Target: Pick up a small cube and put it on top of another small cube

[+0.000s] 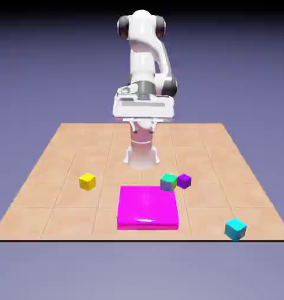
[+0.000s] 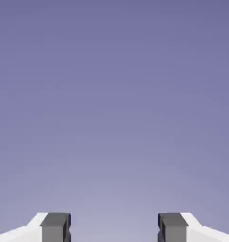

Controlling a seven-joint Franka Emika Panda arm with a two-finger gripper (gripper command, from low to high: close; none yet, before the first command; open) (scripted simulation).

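The desk point(image 1: 62, 176) looks like matt tan tile with thin seams. The pink slab point(image 1: 147, 207) is smooth and glossy, catching light along its near edge. The arm point(image 1: 145, 64) is shiny white plastic.

Arm point(image 1: 145, 70) is held folded and upright above its base, hand point(image 1: 143, 107) raised level at mid-height. Gripper point(image 2: 114, 229) is seen with jaws parted wide; grey fingertips point(image 2: 55, 227) well apart, nothing between them.

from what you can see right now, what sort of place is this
Most likely a simulated tabletop workspace, not a real room: a tan tiled table floats before a plain blue-violet backdrop, with a white robot arm at its far edge and flat-coloured blocks, such as the small purple cube and magenta slab.
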